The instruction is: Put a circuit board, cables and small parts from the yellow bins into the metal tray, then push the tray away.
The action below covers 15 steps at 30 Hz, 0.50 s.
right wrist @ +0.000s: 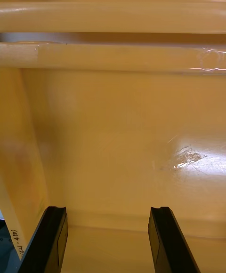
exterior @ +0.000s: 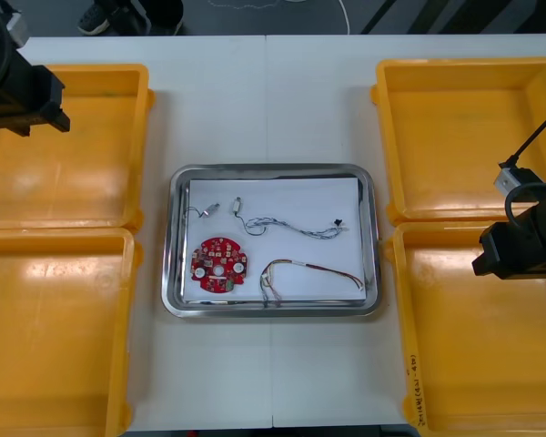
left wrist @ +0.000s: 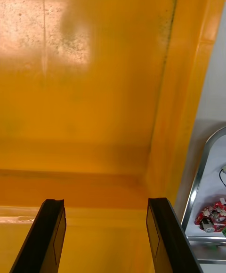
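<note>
Shiny metal tray with white inside (exterior: 176,241) sits loaded at centre frame on the light bench (exterior: 273,100); both arms are over bins, jaws open.
Round red circuit board (exterior: 218,265) lies in the tray's lower left, red and yellow cable (exterior: 311,271) to its right along the lower edge, and twisted blue and white cable (exterior: 296,227) across the middle. Two small metal parts (exterior: 237,208) lie in the tray's upper left. Left jaws are at the upper left of the frame above the upper-left yellow plastic bin (exterior: 91,173), standing apart with nothing between them. Right jaws are at the right edge over the lower-right yellow plastic bin (exterior: 473,364), also apart and holding nothing. The left wrist view catches the tray rim and the board beyond the bin wall.
</note>
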Motion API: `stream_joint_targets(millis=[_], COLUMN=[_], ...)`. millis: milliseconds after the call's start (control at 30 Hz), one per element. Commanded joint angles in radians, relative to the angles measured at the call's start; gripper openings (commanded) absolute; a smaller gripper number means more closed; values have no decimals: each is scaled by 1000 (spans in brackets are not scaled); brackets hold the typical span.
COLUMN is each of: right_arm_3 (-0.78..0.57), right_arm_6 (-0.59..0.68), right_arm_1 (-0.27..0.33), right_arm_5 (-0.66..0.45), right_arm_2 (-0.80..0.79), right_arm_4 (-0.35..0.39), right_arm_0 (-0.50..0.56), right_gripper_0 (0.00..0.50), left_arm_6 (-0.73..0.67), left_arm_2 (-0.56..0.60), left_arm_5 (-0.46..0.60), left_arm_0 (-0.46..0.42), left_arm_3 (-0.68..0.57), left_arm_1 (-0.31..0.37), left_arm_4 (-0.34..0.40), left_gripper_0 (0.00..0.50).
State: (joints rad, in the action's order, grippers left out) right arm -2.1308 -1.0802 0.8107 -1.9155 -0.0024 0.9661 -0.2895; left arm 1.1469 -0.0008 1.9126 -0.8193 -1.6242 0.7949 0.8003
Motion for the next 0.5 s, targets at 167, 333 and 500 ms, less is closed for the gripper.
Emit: stream_joint_targets(millis=[167, 333, 500], right_arm_3=[-29, -29, -29], right_arm_6=[33, 29, 16], right_arm_1=[33, 33, 33], right_arm_5=[-4, -4, -4], right_arm_2=[-33, -33, -33], right_arm_4=[14, 17, 20], right_arm_0=[9, 9, 9], right_gripper_0=[500, 500, 500], left_arm_6=[151, 168, 185], left_arm_2=[136, 183, 220], left_arm_5=[7, 7, 7], left_arm_0=[151, 252, 336], left_arm_3=[-105, -191, -273], left_arm_1=[49, 49, 49], left_arm_4=[17, 22, 27], left_gripper_0=[500, 500, 500])
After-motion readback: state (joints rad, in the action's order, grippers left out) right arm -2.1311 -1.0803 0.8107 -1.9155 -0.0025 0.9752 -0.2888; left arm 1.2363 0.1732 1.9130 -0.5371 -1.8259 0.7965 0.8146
